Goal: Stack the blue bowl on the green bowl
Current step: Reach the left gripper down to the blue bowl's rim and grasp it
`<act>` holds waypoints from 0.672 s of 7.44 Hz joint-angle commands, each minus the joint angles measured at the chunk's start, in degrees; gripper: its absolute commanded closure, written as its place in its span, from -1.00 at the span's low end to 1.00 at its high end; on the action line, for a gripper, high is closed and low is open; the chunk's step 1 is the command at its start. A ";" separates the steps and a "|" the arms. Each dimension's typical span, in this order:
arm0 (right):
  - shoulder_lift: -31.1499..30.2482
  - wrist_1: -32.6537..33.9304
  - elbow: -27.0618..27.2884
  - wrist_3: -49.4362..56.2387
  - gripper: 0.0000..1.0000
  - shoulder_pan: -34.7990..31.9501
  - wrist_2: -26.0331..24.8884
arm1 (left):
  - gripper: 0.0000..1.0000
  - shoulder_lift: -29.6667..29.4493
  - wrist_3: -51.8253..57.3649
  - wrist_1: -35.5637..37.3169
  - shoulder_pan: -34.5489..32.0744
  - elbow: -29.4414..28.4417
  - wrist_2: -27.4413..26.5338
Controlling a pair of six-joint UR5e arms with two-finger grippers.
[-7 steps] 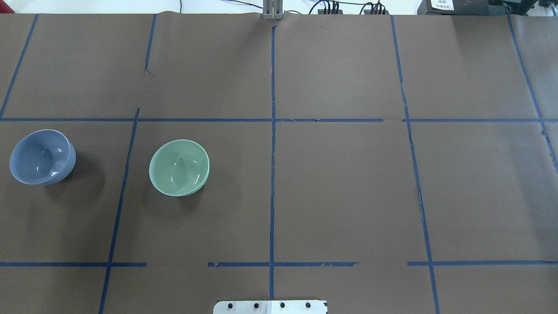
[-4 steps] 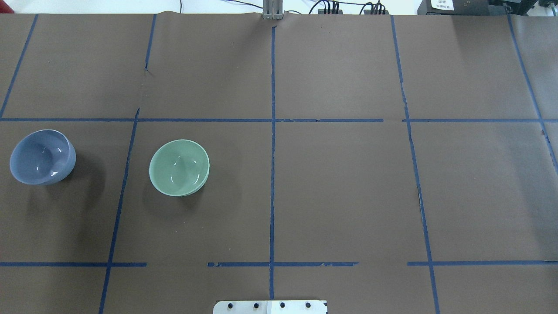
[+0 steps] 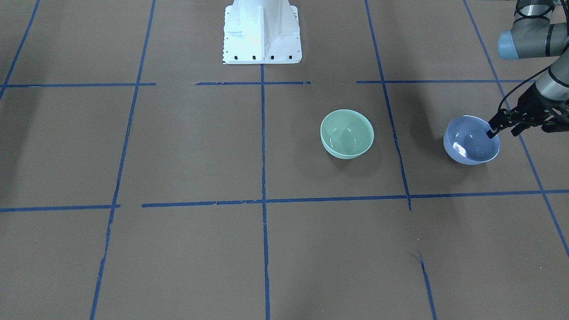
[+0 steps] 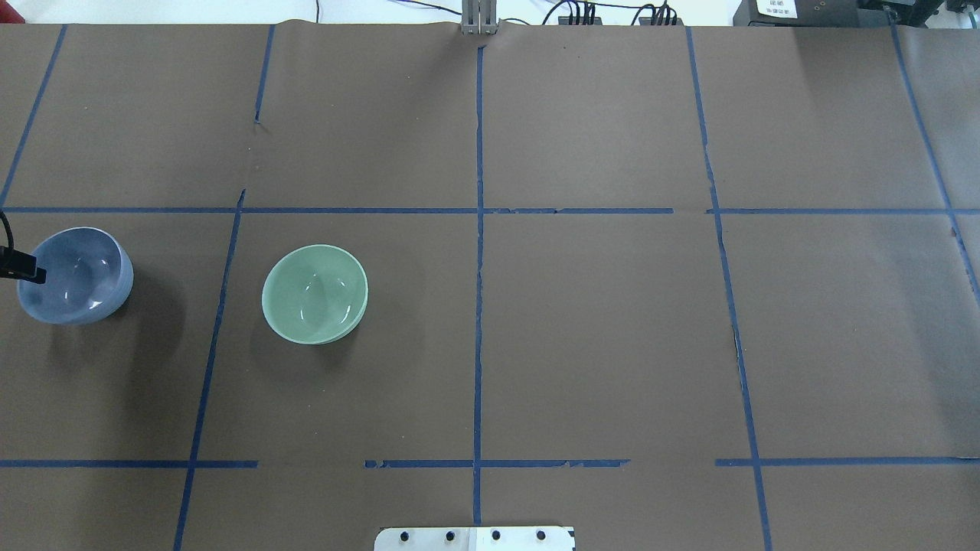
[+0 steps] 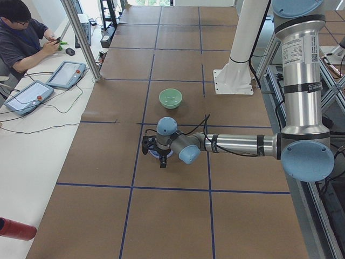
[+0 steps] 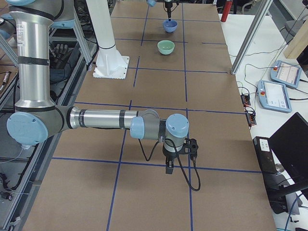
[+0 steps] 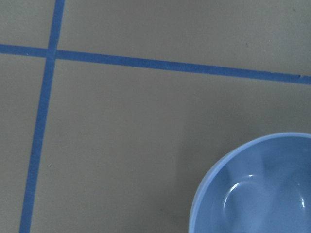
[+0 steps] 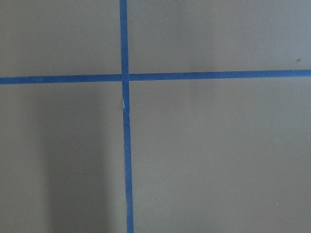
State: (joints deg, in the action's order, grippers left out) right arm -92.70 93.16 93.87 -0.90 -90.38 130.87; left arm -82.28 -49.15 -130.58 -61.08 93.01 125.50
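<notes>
My left gripper (image 3: 502,132) holds its jaws apart, it seems. One finger (image 3: 491,132) is above the inside of the blue bowl (image 3: 466,144), at its outer rim, and the other is outside the wall. I judge the step is the reach for a grasp, and the bowl stands on the table (image 3: 178,146). Next I must go lower, close on the rim, then lift the bowl and carry it over the green bowl (image 3: 346,133), well apart toward the middle. Both bowls are empty. My right gripper (image 6: 169,164) hangs far away; its jaws are open.
</notes>
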 commanded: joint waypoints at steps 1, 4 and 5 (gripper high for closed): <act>-0.02 0.00 0.00 0.02 -1.00 0.02 0.00 | 1.00 -0.52 -1.56 0.50 0.70 -0.02 0.71; -0.02 0.00 0.00 -0.06 -1.00 0.02 0.00 | 1.00 -0.25 -1.30 1.46 0.53 1.02 2.27; -0.02 0.00 0.00 0.02 -1.00 0.02 0.00 | 1.00 -0.08 -1.12 3.82 0.18 4.68 5.07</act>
State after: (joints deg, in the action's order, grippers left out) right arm -92.72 93.16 93.87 -0.91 -90.37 130.87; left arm -82.56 -50.45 -128.91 -60.58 94.62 127.92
